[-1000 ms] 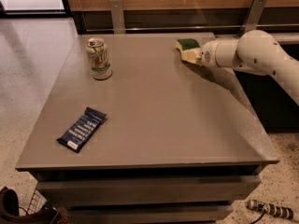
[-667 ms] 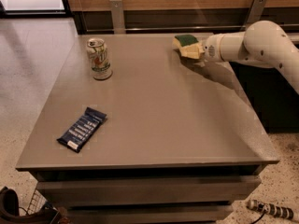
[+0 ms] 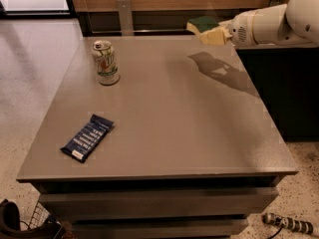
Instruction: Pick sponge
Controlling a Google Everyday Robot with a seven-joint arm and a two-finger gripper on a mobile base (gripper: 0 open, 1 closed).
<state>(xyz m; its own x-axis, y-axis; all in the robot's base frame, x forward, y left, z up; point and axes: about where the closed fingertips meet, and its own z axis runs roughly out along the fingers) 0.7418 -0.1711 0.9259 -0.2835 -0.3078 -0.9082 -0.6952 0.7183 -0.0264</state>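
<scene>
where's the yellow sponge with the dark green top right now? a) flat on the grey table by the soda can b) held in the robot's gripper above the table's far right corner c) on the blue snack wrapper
B: the green-topped yellow sponge sits clamped in the gripper, clear of the grey table, its shadow falling on the surface below.

The sponge (image 3: pixel 201 23), dark green face up over yellow foam, hangs clamped in the end effector (image 3: pixel 213 34), above the bench (image 3: pixel 164 128) at one o'clock.
</scene>
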